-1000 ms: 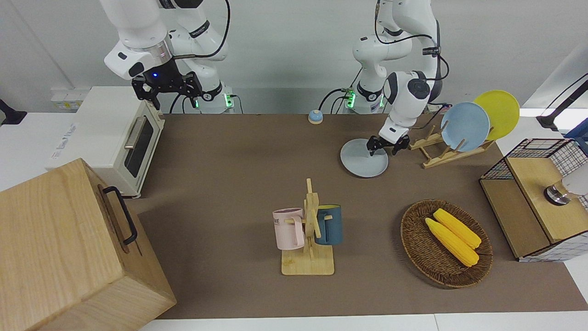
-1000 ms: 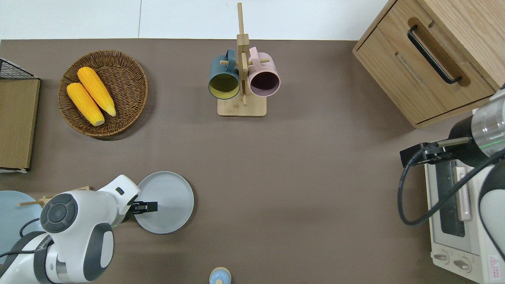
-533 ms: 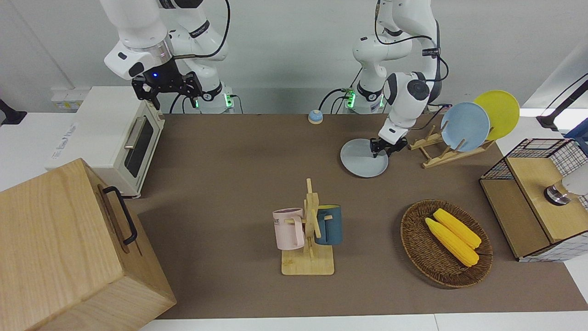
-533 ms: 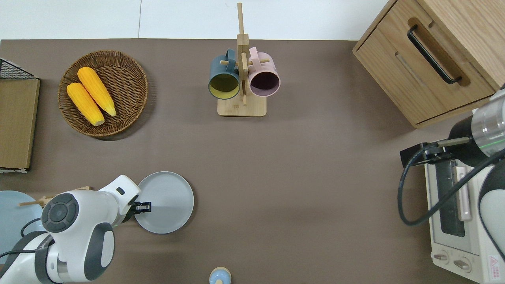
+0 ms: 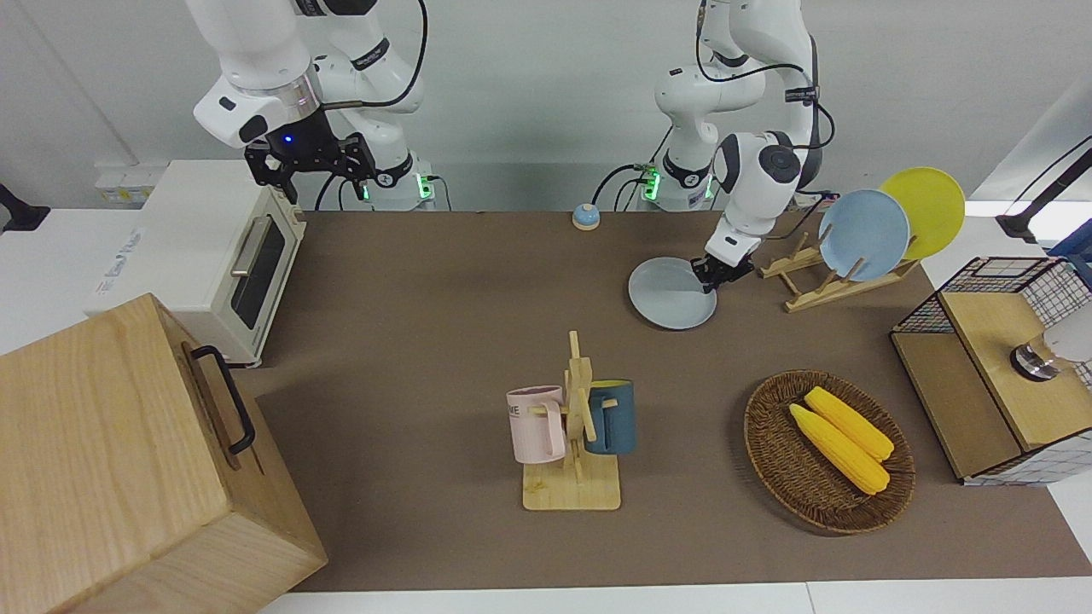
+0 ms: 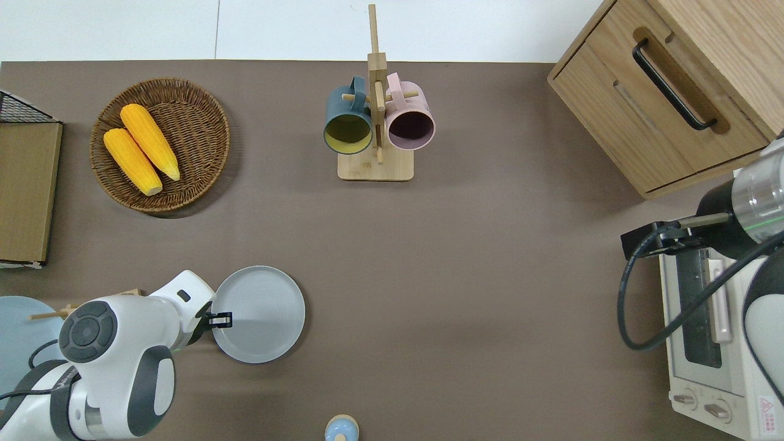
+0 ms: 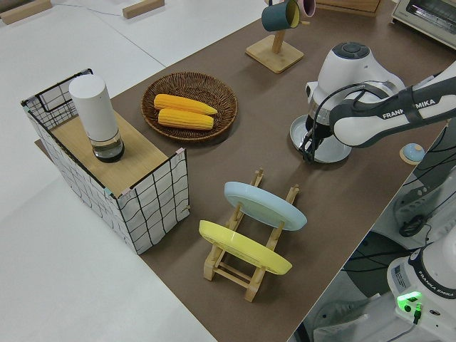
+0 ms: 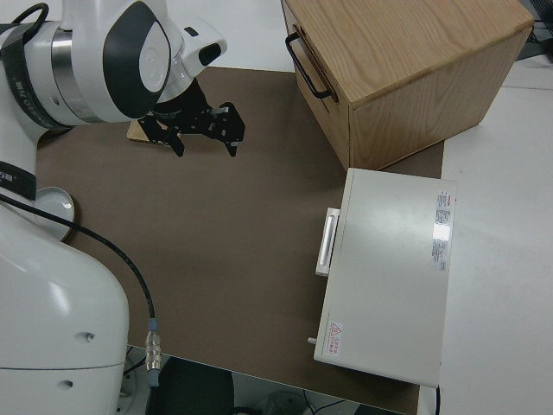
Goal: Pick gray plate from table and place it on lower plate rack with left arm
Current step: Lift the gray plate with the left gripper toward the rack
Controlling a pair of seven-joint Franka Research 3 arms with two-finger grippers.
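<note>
The gray plate (image 5: 671, 292) lies on the brown surface (image 5: 478, 290), close to the robots and just beside the lower plate rack (image 5: 823, 281). The left end effector (image 5: 713, 275) is at the plate's rim, on the side toward the rack, and its fingers look pinched together on that rim. The plate's side away from the rack looks a little lifted in the front view, but it is hard to be sure. The plate is hard and smooth, so it may slip, and it could crack if it drops. It looks light enough for one arm. The rim is the best place to hold, since the flat middle gives nothing to grab. Held by one edge, the plate will want to tip down, so the grip should be firm and the move slow. The rack already holds a blue plate (image 5: 863, 234) and a yellow plate (image 5: 928, 211), both leaning in slots at one end. The slots at the end toward the gray plate are free. The way from the plate to those slots is short and open. The wooden pegs stand up, so the plate must go in edge first. The right end effector (image 5: 309, 162) is parked with its fingers apart.
</note>
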